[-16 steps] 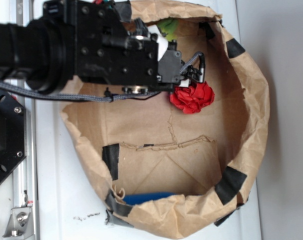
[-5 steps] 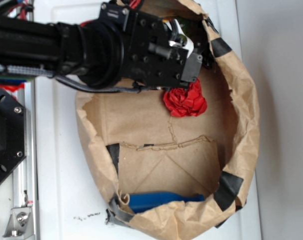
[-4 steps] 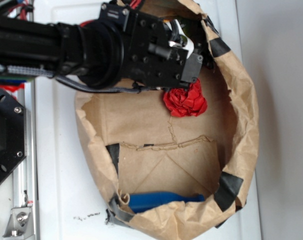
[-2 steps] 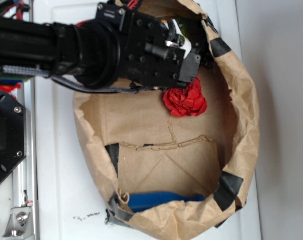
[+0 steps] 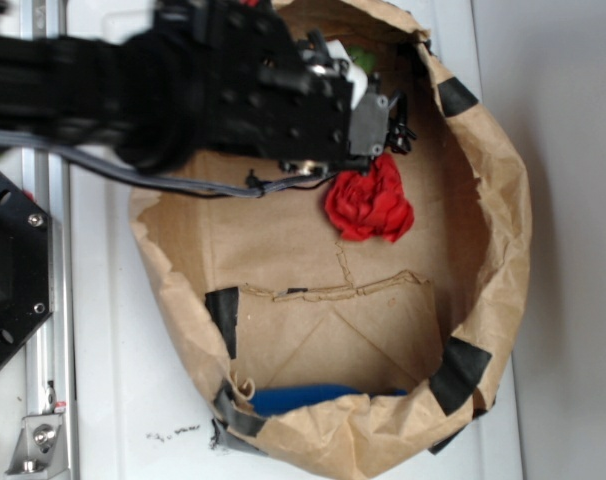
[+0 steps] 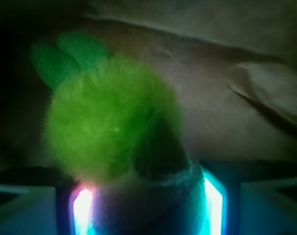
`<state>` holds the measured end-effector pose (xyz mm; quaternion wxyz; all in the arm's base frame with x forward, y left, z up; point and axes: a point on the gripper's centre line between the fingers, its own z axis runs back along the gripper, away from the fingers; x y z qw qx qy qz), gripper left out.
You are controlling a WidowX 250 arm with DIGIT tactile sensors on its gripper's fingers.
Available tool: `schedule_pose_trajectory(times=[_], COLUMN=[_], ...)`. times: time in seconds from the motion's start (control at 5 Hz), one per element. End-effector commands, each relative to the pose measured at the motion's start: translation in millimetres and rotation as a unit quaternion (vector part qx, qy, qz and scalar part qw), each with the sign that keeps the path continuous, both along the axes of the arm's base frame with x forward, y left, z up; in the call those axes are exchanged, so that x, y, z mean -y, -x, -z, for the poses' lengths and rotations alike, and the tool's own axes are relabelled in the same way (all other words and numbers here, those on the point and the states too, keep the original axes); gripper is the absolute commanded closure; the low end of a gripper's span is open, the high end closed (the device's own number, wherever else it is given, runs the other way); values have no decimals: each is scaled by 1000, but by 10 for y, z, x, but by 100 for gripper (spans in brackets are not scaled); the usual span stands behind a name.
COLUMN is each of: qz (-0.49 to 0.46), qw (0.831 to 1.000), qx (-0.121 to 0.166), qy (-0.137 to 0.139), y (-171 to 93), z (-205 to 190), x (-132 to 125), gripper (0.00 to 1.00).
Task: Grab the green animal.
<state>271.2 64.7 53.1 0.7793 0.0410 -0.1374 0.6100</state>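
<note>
In the wrist view the green animal [image 6: 107, 125], a fuzzy lime plush with two ears at the upper left, fills the middle of the frame. Its lower part sits between my gripper's [image 6: 148, 203] two lit pads [image 6: 82, 208] and fills the gap, so the jaws are closed on it. In the exterior view my gripper [image 5: 391, 122] is at the top of the brown paper bag [image 5: 503, 200]. Only a sliver of the green animal [image 5: 361, 54] shows behind the arm.
A red ruffled fabric ball [image 5: 371, 208] lies in the bag just below the gripper. A blue object [image 5: 303, 396] lies at the bag's near wall. The bag's crumpled walls with black tape patches [image 5: 459, 368] ring the space.
The arm has shifted and looks larger and blurred. The fingers now stand right above the red ball. The bag's rim has widened and moved. The red ball has been nudged slightly.
</note>
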Motion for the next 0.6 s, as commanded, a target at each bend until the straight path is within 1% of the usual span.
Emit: schedule_pose_trajectory(times=[0.0, 0.2, 0.4], qz=[128, 232, 341], qw=[985, 956, 925], qx=[56, 7, -7], qy=[106, 180, 166], y=[53, 101, 183], z=[-879, -973, -977], x=[330, 462, 656], gripper=[100, 100, 100])
